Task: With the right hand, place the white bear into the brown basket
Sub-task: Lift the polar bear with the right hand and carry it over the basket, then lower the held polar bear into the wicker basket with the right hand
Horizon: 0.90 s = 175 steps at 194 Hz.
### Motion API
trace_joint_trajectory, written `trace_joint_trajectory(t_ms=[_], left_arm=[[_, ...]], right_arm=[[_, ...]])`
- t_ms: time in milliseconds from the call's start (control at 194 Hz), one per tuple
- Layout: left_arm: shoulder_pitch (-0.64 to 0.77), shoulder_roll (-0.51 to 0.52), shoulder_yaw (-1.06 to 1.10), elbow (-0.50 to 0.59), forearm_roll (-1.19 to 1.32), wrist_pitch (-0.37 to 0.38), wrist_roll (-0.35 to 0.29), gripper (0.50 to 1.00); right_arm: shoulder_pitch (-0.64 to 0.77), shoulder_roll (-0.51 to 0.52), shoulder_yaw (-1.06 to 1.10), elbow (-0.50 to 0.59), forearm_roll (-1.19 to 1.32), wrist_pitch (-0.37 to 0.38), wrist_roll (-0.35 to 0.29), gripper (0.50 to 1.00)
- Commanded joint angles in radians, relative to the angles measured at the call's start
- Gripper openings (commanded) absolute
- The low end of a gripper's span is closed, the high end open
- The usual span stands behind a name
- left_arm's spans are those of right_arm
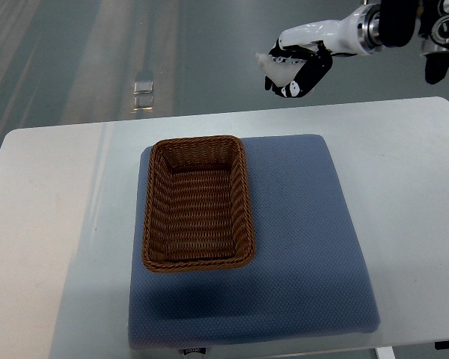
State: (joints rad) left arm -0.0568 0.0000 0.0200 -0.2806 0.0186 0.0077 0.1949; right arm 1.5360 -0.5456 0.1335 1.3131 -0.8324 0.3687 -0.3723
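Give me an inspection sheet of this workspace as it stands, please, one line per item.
Surface: white table with a blue cushion mat lying on it.
Job's things: brown basket sits on the mat's left part, empty; white bear is held in the air beyond the table's far edge, not over the basket.
Clutter: nothing seen on the table.
Grippers: right hand is closed around the bear, up and to the right of the basket; the left hand is out of view.
Cables: nothing seen.
Surroundings: grey floor with a small shiny metal plate beyond the table.
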Motion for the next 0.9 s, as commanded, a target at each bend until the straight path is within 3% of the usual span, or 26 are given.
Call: trace_joint_trajectory(t_ms=[0,170,381,644,896], left_arm=[[0.000,0.000,0.000,0.001,-0.002,0.000,0.000,1.000],[0.000,0.000,-0.002,0.001,-0.002,0.000,0.000,1.000],[0.000,0.000,-0.002,0.001,-0.002,0.000,0.000,1.000],[0.000,0.000,-0.002,0.000,-0.002,0.000,0.000,1.000],[0.000,0.000,-0.002,0.001,-0.002,0.000,0.000,1.000]], right_arm=[[-0.005,0.125,-0.008,-0.063,0.001,-0.040,0.006,0.500],[-0.019,0.348,-0.071,-0.216,-0.010,-0.093,0.009,0.500],[-0.109,0.546,-0.078,-0.363,-0.028,-0.132,0.013,0.500],[-0.217,0.546,-0.077,-0.454,-0.068,-0.174,0.021,0.507],[-0.298,0.546,-0.068,-0.465,-0.073,-0.220,0.030,0.525]])
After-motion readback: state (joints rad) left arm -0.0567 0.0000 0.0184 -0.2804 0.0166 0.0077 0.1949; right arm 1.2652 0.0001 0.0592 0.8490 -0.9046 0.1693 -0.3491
